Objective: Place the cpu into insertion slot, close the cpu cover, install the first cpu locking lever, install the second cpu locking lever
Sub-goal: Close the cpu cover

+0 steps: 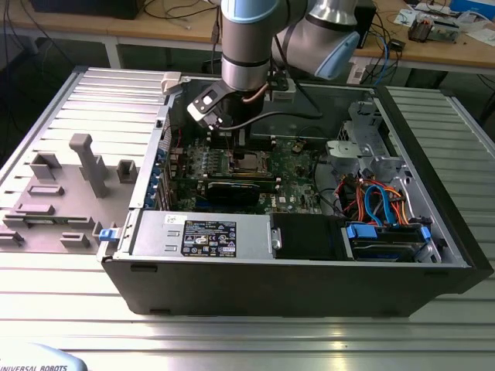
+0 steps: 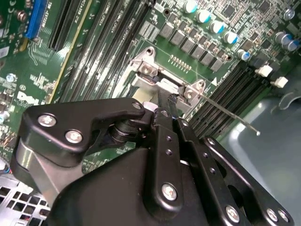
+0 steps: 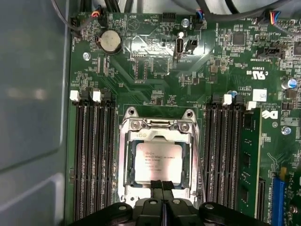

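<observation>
One cpu (image 3: 161, 162) seated, first wrist view; pincer (image 3: 162, 185) tips together.

Metal table (image 1: 255, 340), open computer case (image 1: 271, 287), grey fixtures (image 1: 87, 164)

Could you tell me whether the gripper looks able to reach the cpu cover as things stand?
Probably yes: the gripper hovers at one edge of the cpu cover, with nothing between them.
</observation>
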Action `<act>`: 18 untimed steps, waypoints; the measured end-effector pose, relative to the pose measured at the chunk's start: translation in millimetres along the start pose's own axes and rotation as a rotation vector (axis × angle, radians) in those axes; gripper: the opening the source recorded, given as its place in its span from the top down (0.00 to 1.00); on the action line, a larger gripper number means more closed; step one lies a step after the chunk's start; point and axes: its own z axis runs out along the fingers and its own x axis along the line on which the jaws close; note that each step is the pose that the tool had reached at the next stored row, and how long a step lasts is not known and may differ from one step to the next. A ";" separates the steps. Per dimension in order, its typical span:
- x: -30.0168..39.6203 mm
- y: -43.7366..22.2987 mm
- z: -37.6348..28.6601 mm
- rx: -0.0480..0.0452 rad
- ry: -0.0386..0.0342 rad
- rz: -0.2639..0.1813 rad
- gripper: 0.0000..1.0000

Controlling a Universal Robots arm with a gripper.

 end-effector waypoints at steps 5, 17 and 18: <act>-0.1 -0.7 5.4 0.0008 0.0001 0.000 0.89; -0.3 -0.9 13.2 0.0027 -0.0004 0.000 0.89; -0.2 -0.8 13.4 0.0026 -0.0002 0.000 0.89</act>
